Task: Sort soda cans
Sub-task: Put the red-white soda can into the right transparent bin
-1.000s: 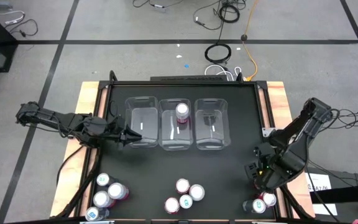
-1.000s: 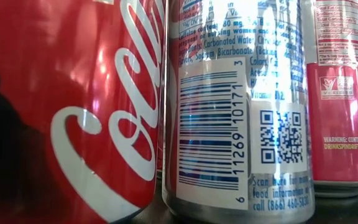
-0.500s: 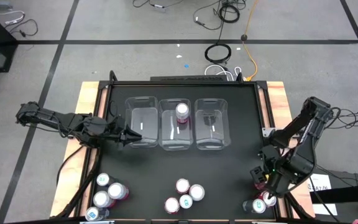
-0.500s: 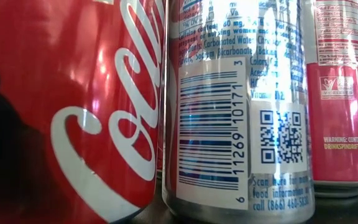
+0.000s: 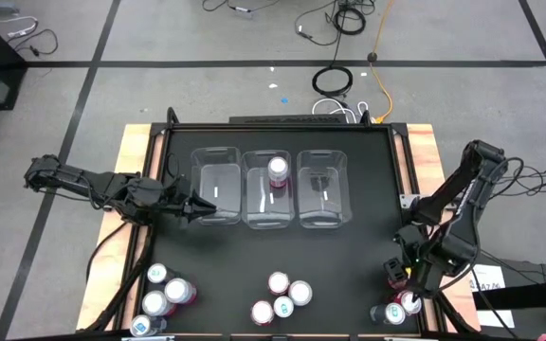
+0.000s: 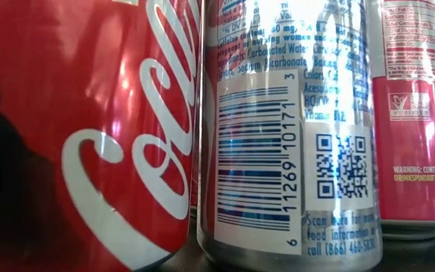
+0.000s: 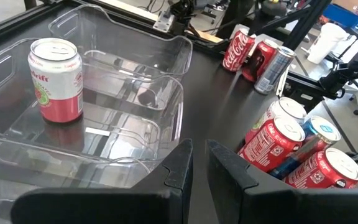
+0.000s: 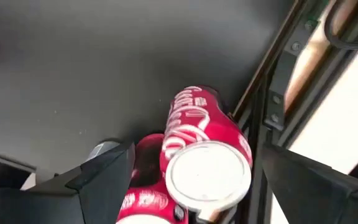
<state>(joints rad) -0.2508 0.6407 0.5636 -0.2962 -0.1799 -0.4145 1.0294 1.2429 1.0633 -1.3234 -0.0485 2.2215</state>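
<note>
The right gripper (image 5: 411,287) has descended since the earlier frame; its fingers, spread wide, flank a glossy red cylindrical can (image 8: 207,158) at the tabletop's near right corner. One pink-and-white can (image 5: 278,170) stands in the middle clear plastic bin (image 5: 269,220). The left gripper (image 5: 197,206), clenched empty, waits beside the left bin (image 5: 218,156).

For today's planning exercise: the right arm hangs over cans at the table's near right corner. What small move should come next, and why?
Probably lower the right gripper straight down around the red can. Its jaws stand open on either side of that can's silver top, not yet gripping it.
</note>
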